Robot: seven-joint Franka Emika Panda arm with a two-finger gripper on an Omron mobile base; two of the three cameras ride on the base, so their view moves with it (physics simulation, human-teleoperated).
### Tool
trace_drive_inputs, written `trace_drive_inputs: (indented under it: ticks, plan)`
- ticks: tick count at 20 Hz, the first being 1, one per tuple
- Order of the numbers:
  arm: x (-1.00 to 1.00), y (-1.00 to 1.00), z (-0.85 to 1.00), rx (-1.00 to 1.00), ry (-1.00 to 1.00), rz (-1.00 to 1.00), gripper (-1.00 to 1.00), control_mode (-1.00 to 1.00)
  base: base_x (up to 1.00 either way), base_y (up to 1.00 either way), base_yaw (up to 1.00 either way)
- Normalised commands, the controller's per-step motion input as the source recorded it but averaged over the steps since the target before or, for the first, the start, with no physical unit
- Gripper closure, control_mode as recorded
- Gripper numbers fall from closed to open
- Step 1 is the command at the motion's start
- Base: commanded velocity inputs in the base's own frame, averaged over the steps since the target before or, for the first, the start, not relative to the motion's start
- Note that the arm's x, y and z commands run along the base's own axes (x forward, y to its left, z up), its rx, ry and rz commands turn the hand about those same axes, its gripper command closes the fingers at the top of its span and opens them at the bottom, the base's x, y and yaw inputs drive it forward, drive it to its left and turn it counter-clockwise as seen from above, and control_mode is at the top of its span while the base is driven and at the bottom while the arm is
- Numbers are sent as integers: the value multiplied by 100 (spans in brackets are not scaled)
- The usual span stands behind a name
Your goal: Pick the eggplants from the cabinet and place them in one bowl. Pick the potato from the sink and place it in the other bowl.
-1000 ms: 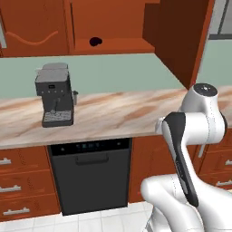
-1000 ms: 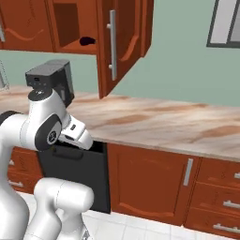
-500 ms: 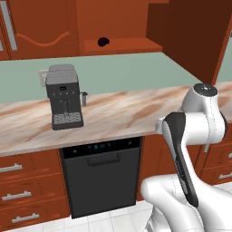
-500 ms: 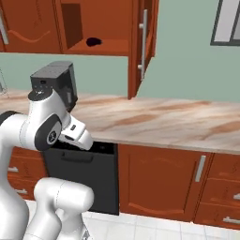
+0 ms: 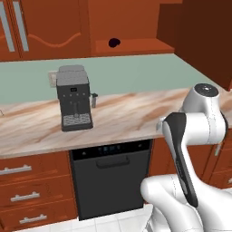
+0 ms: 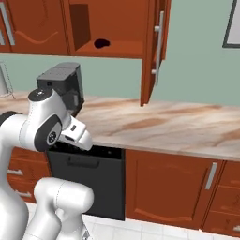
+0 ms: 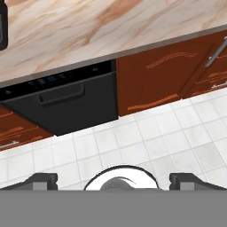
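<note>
One dark purple eggplant (image 5: 113, 42) lies on the shelf of the open reddish-brown cabinet (image 5: 136, 48), above the counter. From the right base view the same eggplant (image 6: 101, 43) rests at the back of the cabinet (image 6: 119, 49) niche. My arm is folded close to the base, far below the shelf. In the hand view my gripper (image 7: 114, 179) points down at the white floor tiles, open, with nothing between its fingertips (image 7: 42, 179).
The cabinet's open door (image 6: 157, 51) juts out over the marble counter (image 6: 178, 122). A grey coffee machine (image 5: 73, 97) stands on the counter left of the shelf. A black dishwasher (image 5: 111, 176) sits below, between wooden drawers and doors.
The whole scene has slid to the right in both base views, so the base has driven left along the counter. The arm keeps its folded pose and the gripper stays open.
</note>
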Motion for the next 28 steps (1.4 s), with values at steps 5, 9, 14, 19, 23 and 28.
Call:
trace_drive_inputs:
  ticks: [5, 9, 14, 19, 23, 28]
  plan:
    - [0, 0, 0, 0, 0, 0, -100, 100, 45, 19, 14]
    - [0, 0, 0, 0, 0, 0, -100, 100, 45, 4, 12]
    - [0, 0, 0, 0, 0, 0, -100, 100, 44, 0, 4]
    - [0, 0, 0, 0, 0, 0, -100, 100, 40, 2, 0]
    - [0, 0, 0, 0, 0, 0, -100, 100, 41, 6, -1]
    - [0, 0, 0, 0, 0, 0, -100, 100, 39, 7, 0]
